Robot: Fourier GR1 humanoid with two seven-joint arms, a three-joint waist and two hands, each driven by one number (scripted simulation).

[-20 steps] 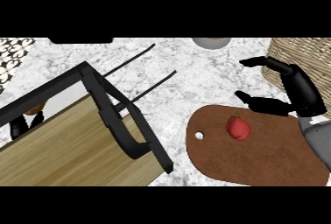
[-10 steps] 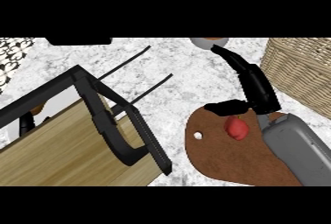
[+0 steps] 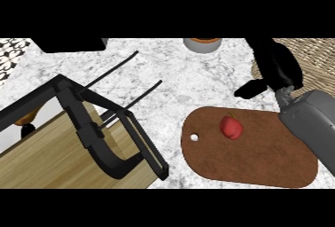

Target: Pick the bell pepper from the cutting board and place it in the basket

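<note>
The red bell pepper lies on the upper middle of the brown cutting board, apart from any hand. My right hand hovers over the marble counter just beyond the board's far edge, up and to the right of the pepper. It is open, fingers stretched away from me and thumb sticking out to the left. Its grey forearm crosses the board's right side. The woven basket stands at the upper right, partly behind the hand. My left hand shows only its fingertips, at the far left.
A grey bowl with an orange rim sits at the counter's far edge. A black-framed stool or rack with a wooden panel stands on the counter at left. A black block is at the top left.
My right hand has moved away from me and to the right, from over the board's far edge toward the basket. The pepper has stayed on the board.
</note>
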